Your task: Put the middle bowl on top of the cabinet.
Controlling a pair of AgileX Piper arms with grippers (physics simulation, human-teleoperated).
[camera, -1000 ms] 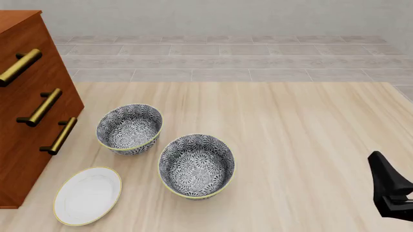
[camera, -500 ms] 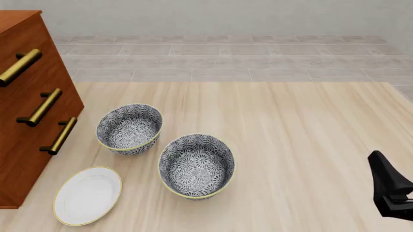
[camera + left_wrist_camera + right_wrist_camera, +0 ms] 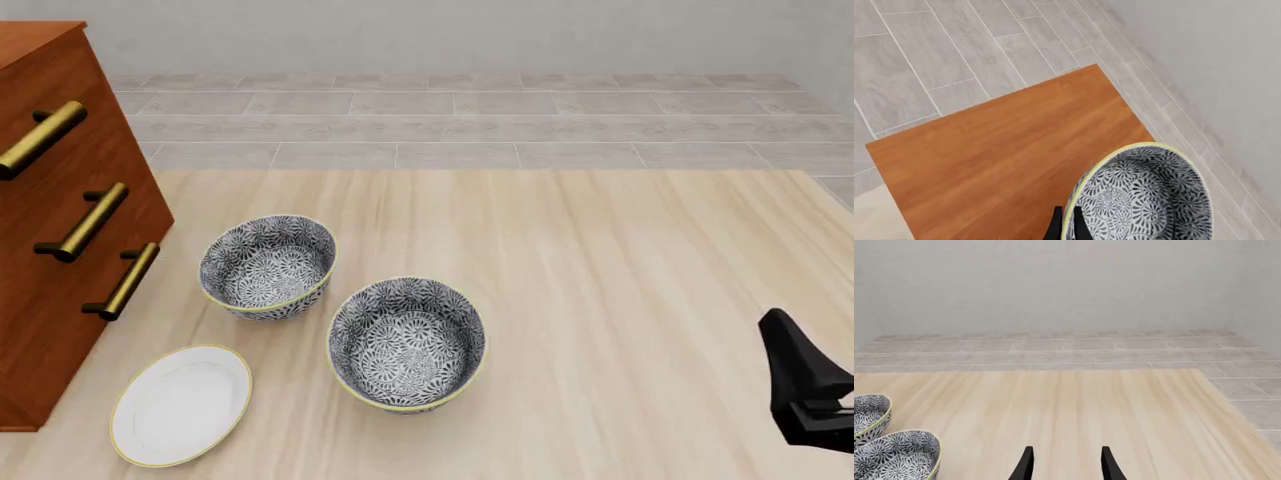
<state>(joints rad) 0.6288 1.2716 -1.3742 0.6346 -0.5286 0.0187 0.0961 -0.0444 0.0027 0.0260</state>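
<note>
The middle bowl [image 3: 1144, 200], black-and-white patterned with a yellow-green rim, hangs tilted over the reddish-brown top of the cabinet [image 3: 1001, 155]. My left gripper [image 3: 1065, 229] is shut on its rim, one finger on each side of the wall. Whether the bowl touches the top is hidden. In the front view the cabinet [image 3: 60, 250] stands at the left with three brass handles; the left arm and the held bowl are out of that view. My right gripper [image 3: 1066, 467] is open and empty, low over the table near its right front [image 3: 807, 395].
Two more patterned bowls [image 3: 267, 265] [image 3: 407, 342] sit on the light wooden table [image 3: 614, 260], just right of the cabinet. A white plate [image 3: 182, 404] lies in front of them. Grey tiled floor and a wall lie beyond.
The right gripper has edged very slightly in the front view. The bowls and plate on the table have not moved.
</note>
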